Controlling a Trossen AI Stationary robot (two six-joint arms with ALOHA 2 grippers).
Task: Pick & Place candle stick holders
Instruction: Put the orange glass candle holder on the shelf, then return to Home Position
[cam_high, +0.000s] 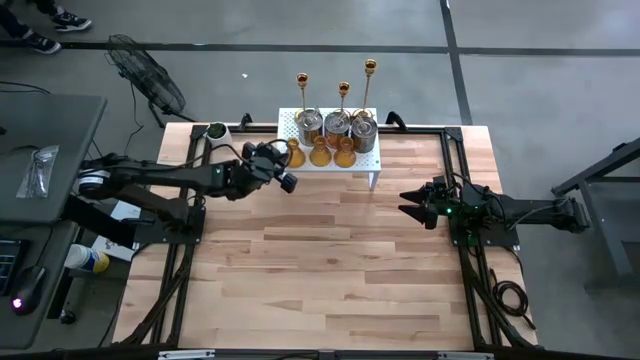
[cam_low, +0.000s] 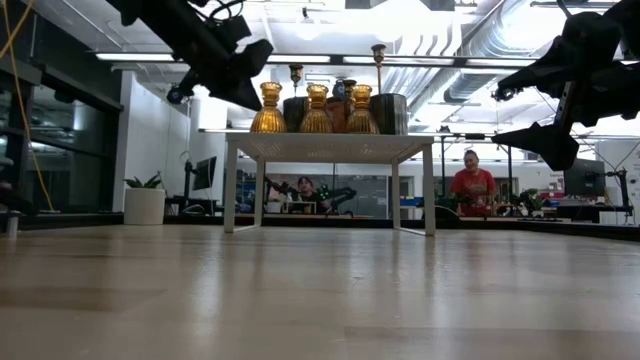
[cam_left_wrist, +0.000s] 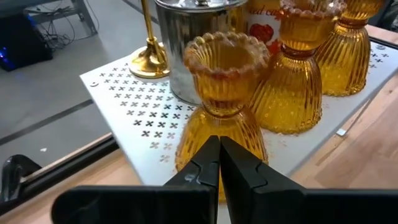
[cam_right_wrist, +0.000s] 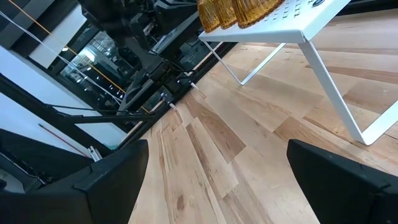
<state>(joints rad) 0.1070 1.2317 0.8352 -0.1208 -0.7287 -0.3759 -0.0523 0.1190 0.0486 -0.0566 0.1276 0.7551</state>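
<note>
A white perforated rack (cam_high: 372, 160) stands on thin legs at the table's far middle. On it stand three slim gold sticks (cam_high: 344, 92) at the far side, three metal cans (cam_high: 337, 126) in the middle and three amber glass holders (cam_high: 320, 153) along the near side. My left gripper (cam_left_wrist: 219, 149) is shut with nothing between its fingers. It hovers at the rack's left end, right in front of the leftmost amber holder (cam_left_wrist: 224, 81), at the height of its ribbed base. My right gripper (cam_high: 405, 202) waits open near the table's right edge, its fingers wide apart (cam_right_wrist: 217, 168). My left gripper's shut fingertips (cam_left_wrist: 211, 155) stand close before the ribbed base (cam_left_wrist: 242, 134) of the leftmost amber holder, coming slanting down from the table's left. I cannot tell whether they touch it. The holder stands upright on the rack.
A white pot with a green plant sits at the table's far left corner. Bare wood (cam_high: 330, 270) stretches from the rack to the near edge. A fan (cam_high: 145, 75) lies on the floor beyond the table. People (cam_low: 472, 185) sit far off in the room.
</note>
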